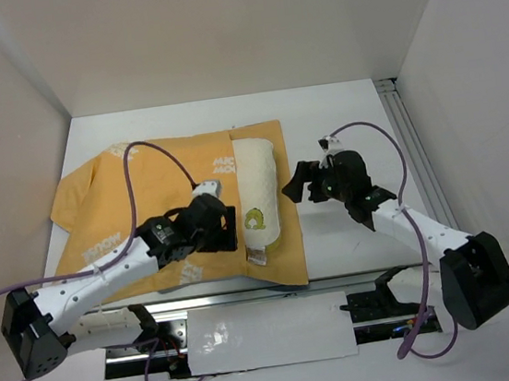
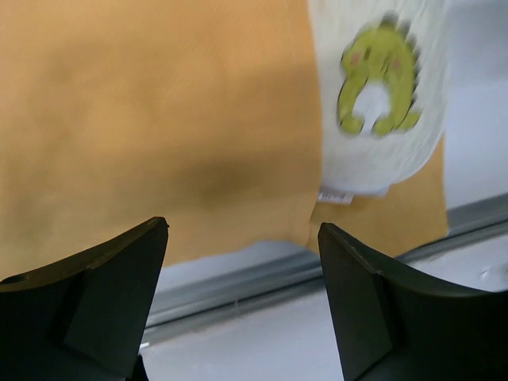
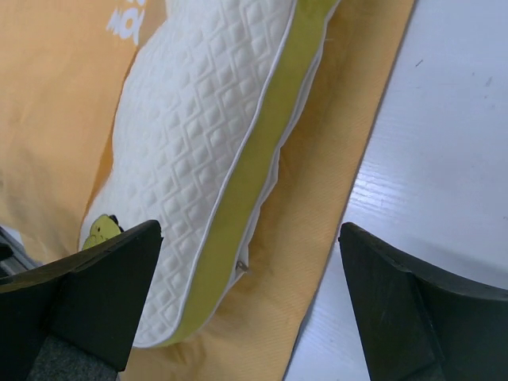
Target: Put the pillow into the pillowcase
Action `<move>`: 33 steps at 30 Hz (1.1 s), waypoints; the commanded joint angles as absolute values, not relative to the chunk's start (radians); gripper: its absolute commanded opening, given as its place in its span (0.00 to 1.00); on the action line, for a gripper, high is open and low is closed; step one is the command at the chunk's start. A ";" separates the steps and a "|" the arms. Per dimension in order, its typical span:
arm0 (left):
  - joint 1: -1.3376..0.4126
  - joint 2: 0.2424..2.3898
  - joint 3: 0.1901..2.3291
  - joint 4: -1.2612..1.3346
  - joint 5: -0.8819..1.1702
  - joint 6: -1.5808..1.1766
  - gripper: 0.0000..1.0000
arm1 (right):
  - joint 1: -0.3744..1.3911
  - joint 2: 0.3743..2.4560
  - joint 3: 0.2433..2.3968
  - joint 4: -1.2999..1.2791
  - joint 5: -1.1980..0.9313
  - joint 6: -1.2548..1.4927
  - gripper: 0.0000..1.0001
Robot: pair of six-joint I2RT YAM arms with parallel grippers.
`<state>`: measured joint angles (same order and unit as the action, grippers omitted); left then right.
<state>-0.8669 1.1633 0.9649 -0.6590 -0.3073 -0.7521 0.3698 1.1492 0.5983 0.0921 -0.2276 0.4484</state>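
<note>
The mustard-orange pillowcase [image 1: 145, 204] lies flat on the white table [image 1: 338, 115], white lettering up. The cream quilted pillow [image 1: 259, 185] lies at its right end; its left part is hidden under the orange cloth, and a yellow-green cartoon mark shows near its near corner. My left gripper [image 1: 230, 231] is open and empty, just above the pillowcase, left of the pillow's near end. In the left wrist view the gripper [image 2: 243, 226] faces the pillowcase [image 2: 159, 119] and pillow [image 2: 381, 95]. My right gripper [image 1: 293, 183] is open and empty just right of the pillow. In the right wrist view the gripper [image 3: 250, 230] hovers over the pillow's [image 3: 206, 119] yellow side band and the pillowcase [image 3: 317, 238].
A metal rail [image 1: 249, 293] runs along the near table edge, with a white sheet [image 1: 272, 332] in front of it. Another rail [image 1: 411, 143] lines the right side. White walls close in the left, back and right. Purple cables loop over both arms.
</note>
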 commanded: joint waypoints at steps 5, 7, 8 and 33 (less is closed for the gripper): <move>-1.052 1.211 0.887 -0.607 -0.365 -0.974 0.89 | 0.437 1.181 0.676 0.058 -0.337 0.200 1.00; -1.065 1.250 0.887 -0.585 -0.365 -1.021 0.89 | 0.504 1.181 0.716 0.019 -0.356 0.068 1.00; -1.078 1.265 0.887 -0.569 -0.365 -1.031 0.89 | 0.535 1.181 0.729 -0.026 -0.367 0.013 1.00; -1.078 1.499 0.887 -0.535 -0.462 -1.193 0.00 | 0.736 1.201 0.767 -0.170 -0.242 0.004 1.00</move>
<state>-1.0744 1.4906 0.8700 -0.5377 -0.3939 -1.1389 0.7265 1.3033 0.7738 -0.1371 -0.2409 -0.0547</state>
